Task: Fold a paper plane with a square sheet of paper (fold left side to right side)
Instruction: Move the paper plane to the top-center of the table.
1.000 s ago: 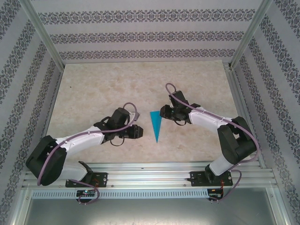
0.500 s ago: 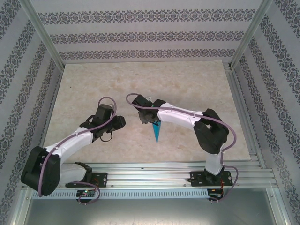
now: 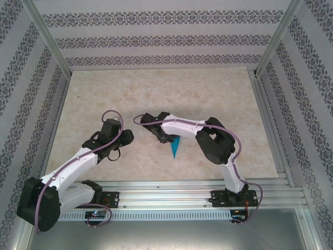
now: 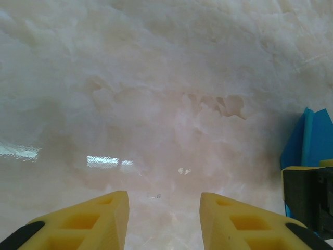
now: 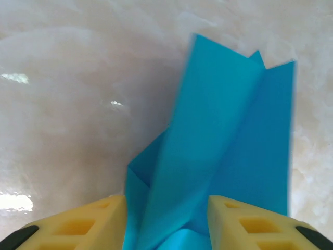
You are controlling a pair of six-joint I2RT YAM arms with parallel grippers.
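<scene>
The paper plane (image 3: 175,148) is a narrow cyan-blue dart lying on the marble tabletop, its point toward the near edge. My right gripper (image 3: 165,137) hangs over its wide far end. In the right wrist view the plane's creased flaps (image 5: 223,140) rise between the yellow fingers (image 5: 96,219), and the right gripper (image 5: 166,204) stands open around them. My left gripper (image 3: 126,137) sits to the plane's left, apart from it. In the left wrist view the left gripper (image 4: 164,202) is open over bare table, with the paper plane (image 4: 308,139) at the right edge.
The marble-patterned tabletop (image 3: 130,99) is bordered by patterned walls and aluminium posts. A metal rail (image 3: 166,187) with the arm bases runs along the near edge. The right gripper's finger (image 4: 307,195) shows beside the plane in the left wrist view.
My right arm has swung left across the plane, its gripper now over the wide end. My left gripper has drawn back to the left. Both grippers have opened wider.
</scene>
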